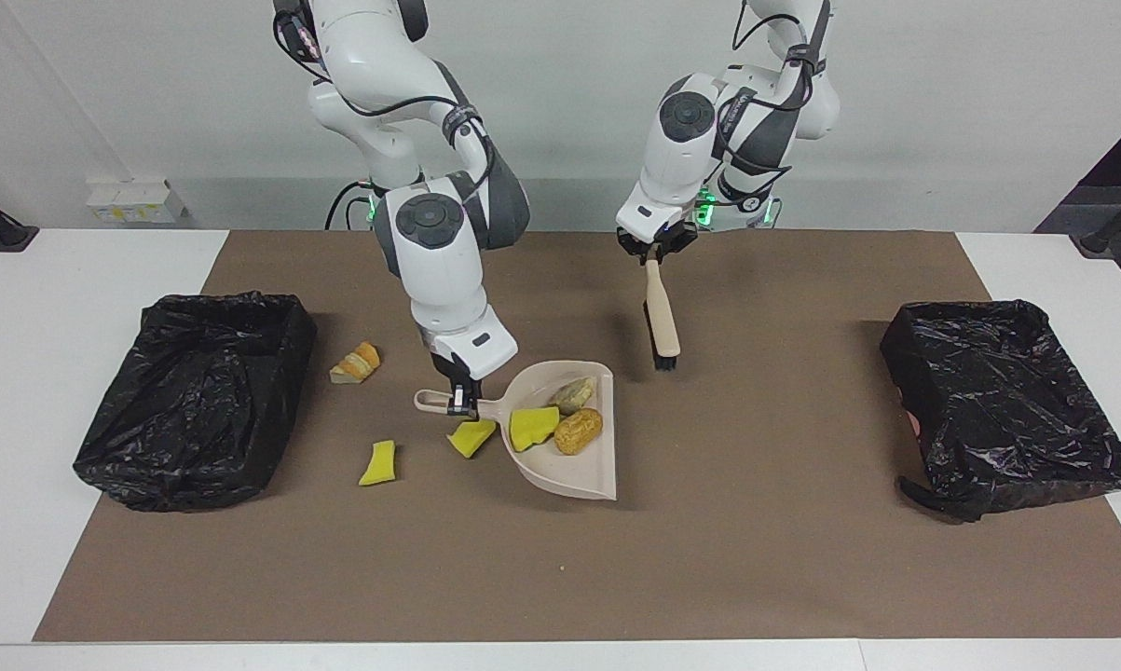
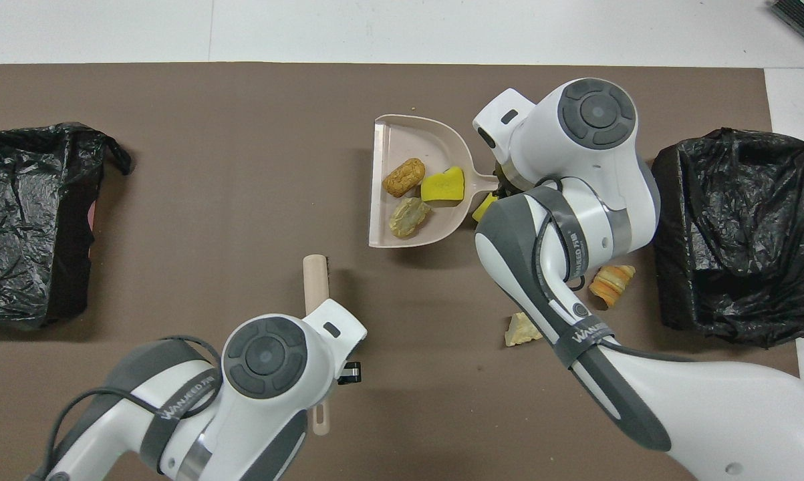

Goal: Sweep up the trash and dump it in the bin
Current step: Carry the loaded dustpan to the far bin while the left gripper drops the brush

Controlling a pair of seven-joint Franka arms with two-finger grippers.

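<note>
We see right gripper point(image 1: 460, 403) clenched on dustpan point(image 1: 567, 457) handle, left gripper point(image 1: 651, 254) clamping brush point(image 1: 662, 326) at pan's one o'clock; trash point(image 1: 533, 427) looks light, spongy: keep pan level.

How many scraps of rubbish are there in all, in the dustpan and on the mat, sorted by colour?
Yellow sponge bits: 3
Tan or orange bread-like chunks: 4
Total: 7

Three trash scraps point(image 2: 422, 194) lie in the dustpan point(image 2: 388, 130); brush point(image 2: 314, 280) nearby.
</note>
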